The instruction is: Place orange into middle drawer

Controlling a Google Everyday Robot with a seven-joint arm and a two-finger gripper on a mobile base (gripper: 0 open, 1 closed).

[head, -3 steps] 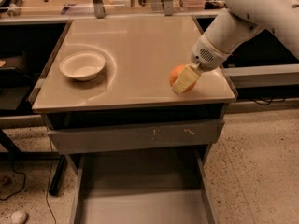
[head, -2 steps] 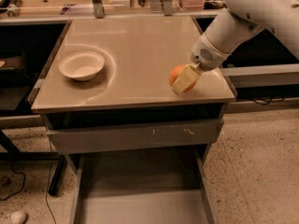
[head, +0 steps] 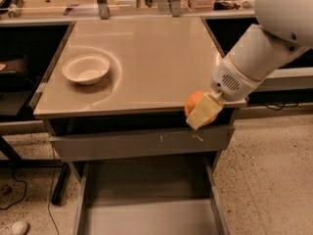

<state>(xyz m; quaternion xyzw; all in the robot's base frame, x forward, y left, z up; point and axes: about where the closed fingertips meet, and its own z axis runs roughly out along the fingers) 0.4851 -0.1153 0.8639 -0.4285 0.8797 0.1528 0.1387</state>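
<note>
The beige table [head: 146, 58] fills the centre of the frame, its front edge running across the middle. Below it, at the bottom of the frame, the middle drawer [head: 146, 217] stands pulled out, its grey floor bare. The white arm [head: 266, 48] comes in from the upper right corner and slants down and to the left, its thick wrist ending over the table's front right corner. Just under the tabletop sits a closed drawer front [head: 122, 145] with pale scratches. A white bowl [head: 86, 68] rests upright on the left part of the table, well apart from the arm. The gripper [head: 199, 112] points down-left at the table's front right edge, pinching the orange [head: 193, 101], with one pale finger [head: 203, 112] across the fruit's front. The orange is at that edge, above the open drawer's right side; it is round, so it shows no long axis and no clear heading
</note>
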